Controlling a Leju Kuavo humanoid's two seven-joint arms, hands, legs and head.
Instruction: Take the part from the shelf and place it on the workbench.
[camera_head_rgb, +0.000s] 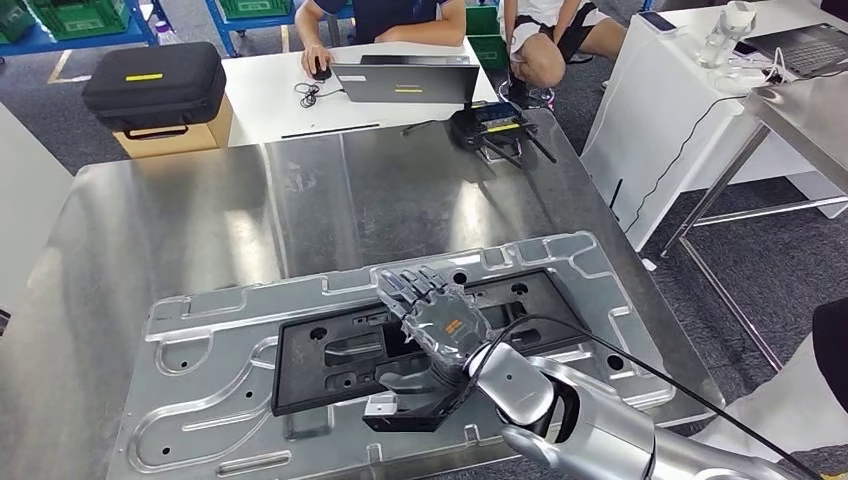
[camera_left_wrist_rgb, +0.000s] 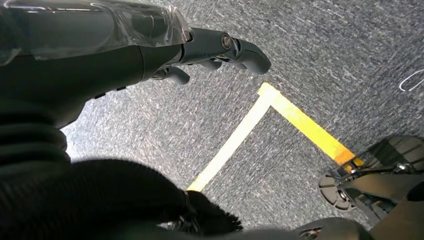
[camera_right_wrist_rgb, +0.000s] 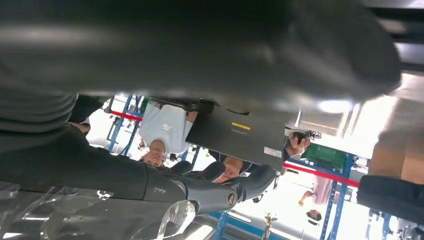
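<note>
The right hand (camera_right_wrist_rgb: 165, 192), dark grey with a thick thumb and clear plastic wrap, comes in from the picture's left edge. Beyond it stands a dark grey open laptop with a yellow sticker (camera_right_wrist_rgb: 240, 135). People (camera_right_wrist_rgb: 162, 132) sit behind the laptop, near blue metal racks (camera_right_wrist_rgb: 335, 205).

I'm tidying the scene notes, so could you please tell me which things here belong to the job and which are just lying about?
Job:
- black part, lying on the silver panel
- right hand, held above it
- workbench

Lying about:
- laptop
- black case on a cardboard box
- controller
</note>
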